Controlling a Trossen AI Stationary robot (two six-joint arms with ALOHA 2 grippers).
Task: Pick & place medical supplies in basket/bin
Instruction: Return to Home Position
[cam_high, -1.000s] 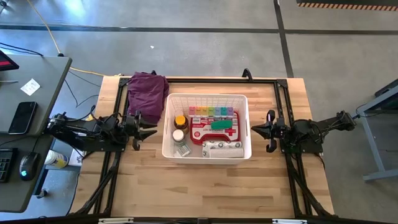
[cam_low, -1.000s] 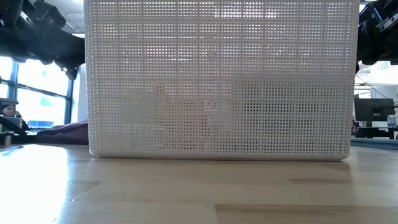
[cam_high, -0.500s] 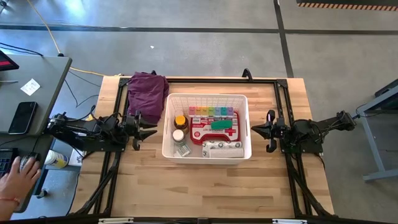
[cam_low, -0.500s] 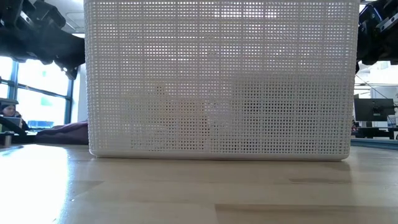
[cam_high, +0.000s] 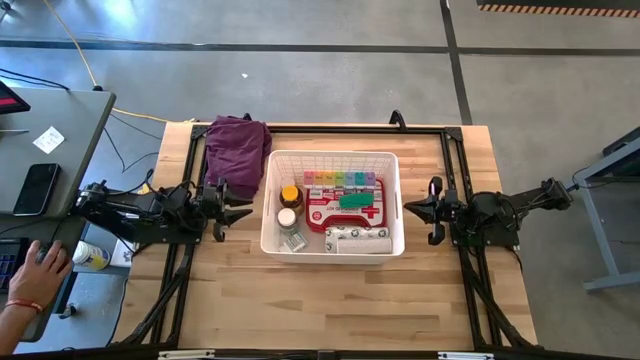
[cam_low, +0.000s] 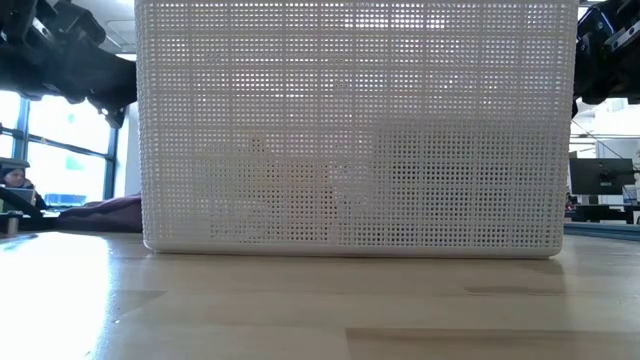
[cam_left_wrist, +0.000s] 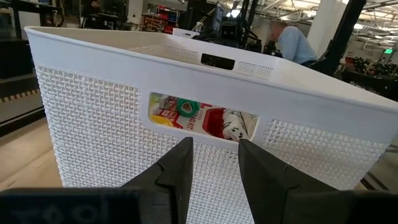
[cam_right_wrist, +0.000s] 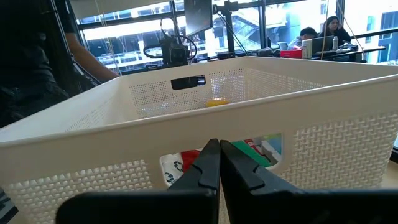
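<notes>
The white basket (cam_high: 332, 250) stands on its base in the middle of the table and fills the low view (cam_low: 350, 125). In it lie the red pouch (cam_high: 345, 212), a green tube (cam_high: 355, 201), the rainbow pill organizer (cam_high: 343, 180), an amber bottle (cam_high: 290, 194), a white-capped bottle (cam_high: 287, 217) and a white packet (cam_high: 358, 240). My left gripper (cam_high: 245, 208) stands open just left of the basket, level, facing its handle cutout (cam_left_wrist: 202, 118), with nothing between the fingers. My right gripper (cam_high: 408, 207) is shut, just right of the basket, facing the other cutout (cam_right_wrist: 249, 149).
A purple cloth (cam_high: 237, 150) lies at the table's far left, beside the basket's far corner. A desk with a phone (cam_high: 37, 188) stands left of the table, with a person's hand (cam_high: 35, 272) on it. Bare wood (cam_high: 330, 300) stretches between the basket and the near edge.
A person's hand has come into the high view at the desk left of the table. Both arms and the basket have kept still.
</notes>
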